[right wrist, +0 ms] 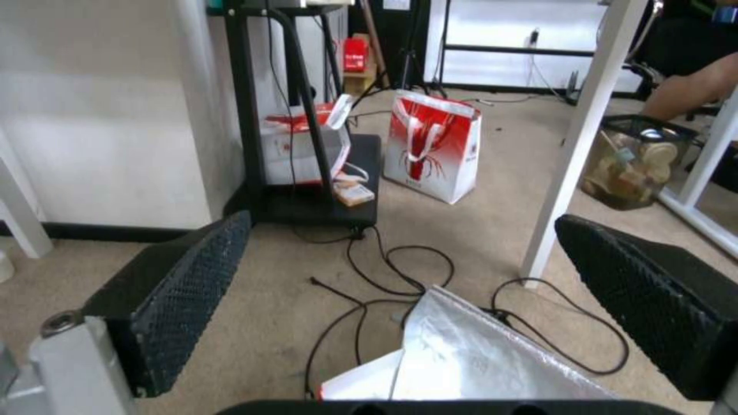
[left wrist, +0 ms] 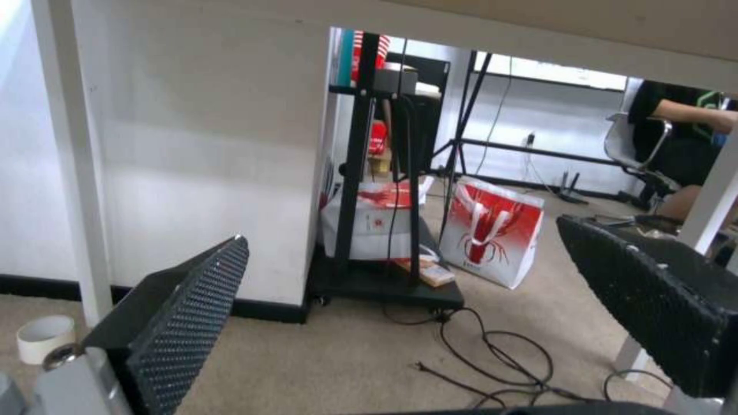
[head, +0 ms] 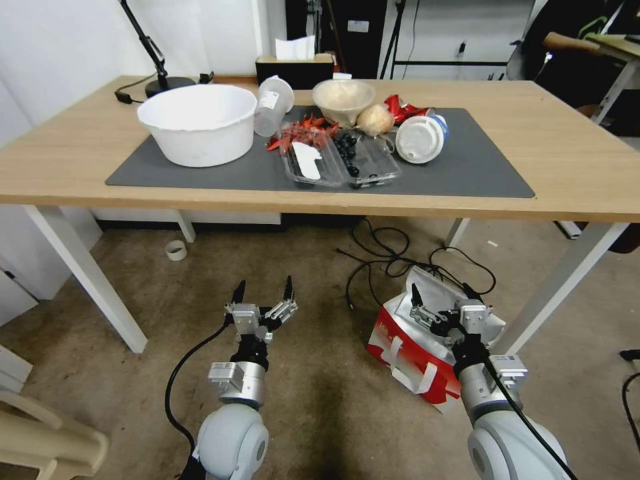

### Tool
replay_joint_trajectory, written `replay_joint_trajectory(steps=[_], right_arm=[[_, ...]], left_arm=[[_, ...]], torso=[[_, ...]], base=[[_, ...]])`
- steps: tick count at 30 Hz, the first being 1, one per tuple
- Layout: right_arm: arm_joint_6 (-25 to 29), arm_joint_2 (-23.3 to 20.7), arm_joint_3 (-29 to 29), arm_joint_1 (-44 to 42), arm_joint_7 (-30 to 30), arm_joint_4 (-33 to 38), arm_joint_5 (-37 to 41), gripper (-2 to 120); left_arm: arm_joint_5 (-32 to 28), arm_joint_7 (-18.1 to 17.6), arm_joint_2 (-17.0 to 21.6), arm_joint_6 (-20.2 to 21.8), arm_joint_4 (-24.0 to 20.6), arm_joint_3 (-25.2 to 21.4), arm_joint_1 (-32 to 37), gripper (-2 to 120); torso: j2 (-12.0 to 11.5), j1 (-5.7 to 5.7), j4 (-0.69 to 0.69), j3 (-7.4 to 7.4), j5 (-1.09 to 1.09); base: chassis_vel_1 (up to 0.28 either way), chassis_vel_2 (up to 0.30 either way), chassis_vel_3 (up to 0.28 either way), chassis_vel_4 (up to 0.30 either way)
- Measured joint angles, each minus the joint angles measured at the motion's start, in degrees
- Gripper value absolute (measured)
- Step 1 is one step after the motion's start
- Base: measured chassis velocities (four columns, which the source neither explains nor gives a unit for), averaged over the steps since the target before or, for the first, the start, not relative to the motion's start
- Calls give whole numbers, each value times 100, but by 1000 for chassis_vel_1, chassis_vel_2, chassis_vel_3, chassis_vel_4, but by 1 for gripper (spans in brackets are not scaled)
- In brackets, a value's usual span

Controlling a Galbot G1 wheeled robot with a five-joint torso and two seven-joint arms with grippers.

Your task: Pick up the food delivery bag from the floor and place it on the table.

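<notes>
I am seeing the food delivery bag (head: 410, 350) lying tilted on the floor, just in front of the table's (head: 567, 160) front right leg, its foil mouth gaping. The right gripper (head: 441, 295) is hovering over that mouth, fingers spread, apparently not touching the foil. The left gripper (head: 263, 288) is hanging above bare carpet under the front edge, fingers released.

text: none legible | cup (head: 272, 105) label: print too small to read | bags: graphics only
</notes>
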Motion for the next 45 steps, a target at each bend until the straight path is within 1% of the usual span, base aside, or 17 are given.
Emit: replay_joint_trajectory(steps=[1, 3, 5, 15, 17, 19, 21, 23, 25, 29, 32, 38, 40, 45], right_arm=[[0, 8, 0, -2, 1, 0, 0, 100], [0, 11, 0, -2, 1, -1, 0, 100], [-2, 25, 0, -5, 2, 0, 0, 100], [-6, 30, 0, -7, 3, 0, 0, 100], [-6, 28, 0, -8, 3, 0, 0, 100], [-6, 27, 0, -9, 3, 0, 0, 100], [-6, 21, 2, -12, 3, 0, 0, 100], [-5, 19, 2, -12, 3, 0, 0, 100], [-5, 16, 2, -9, 3, -1, 0, 100], [-5, 14, 2, -7, 3, 0, 0, 100], [-3, 11, 1, -9, 3, 7, 0, 100], [3, 30, 1, -23, 3, 22, 0, 100], [4, 47, -2, -29, 3, 37, 0, 100], [5, 49, -4, -40, 2, 44, -1, 100]], left_arm=[[-3, 0, 5, -6, 2, 1, -6, 100], [-5, 0, 7, -9, 2, 1, -8, 100], [-11, 0, 17, -20, 4, 2, -11, 100], [-23, 5, 19, -45, 19, 5, -21, 100], [-22, 6, 10, -48, 20, 13, -22, 100], [-21, 6, 7, -48, 20, 15, -22, 100], [-13, 8, -7, -48, 21, 26, -20, 100], [-11, 8, -11, -49, 21, 28, -18, 100], [-8, 8, -16, -53, 21, 30, -8, 100], [-5, 8, -16, -56, 21, 31, 6, 100], [3, 8, -15, -60, 15, 26, 18, 100], [17, 11, -15, -61, 11, 28, 35, 100], [22, 14, -30, -66, 10, 46, 53, 100], [23, 16, -38, -73, 8, 61, 71, 100]], torso=[[-43, -13, 0, -32, 0], [-57, -16, 0, -43, 0], [-135, -39, 0, -97, 0], [-331, -95, 0, -238, 0], [-404, -115, 0, -289, 0], [-419, -121, 0, -299, 0], [-489, -144, 0, -347, 0], [-508, -148, 0, -361, 0], [-582, -163, 0, -419, 0], [-640, -181, 0, -459, 0], [-735, -205, 0, -529, 0], [-835, -230, 0, -605, 0], [-911, -249, 0, -660, 0], [-994, -261, 0, -733, 0]], base=[[0, 0, 0, 0], [0, 0, 0, 0], [0, 0, 0, 0], [0, 0, 0, 0], [0, 0, 0, 0], [0, 0, 0, 0], [0, 0, 0, 0], [0, 0, 0, 0], [0, 0, 0, 0], [0, 0, 0, 0], [0, 0, 0, 0], [0, 0, 0, 0], [0, 0, 0, 0], [0, 0, 0, 0]])
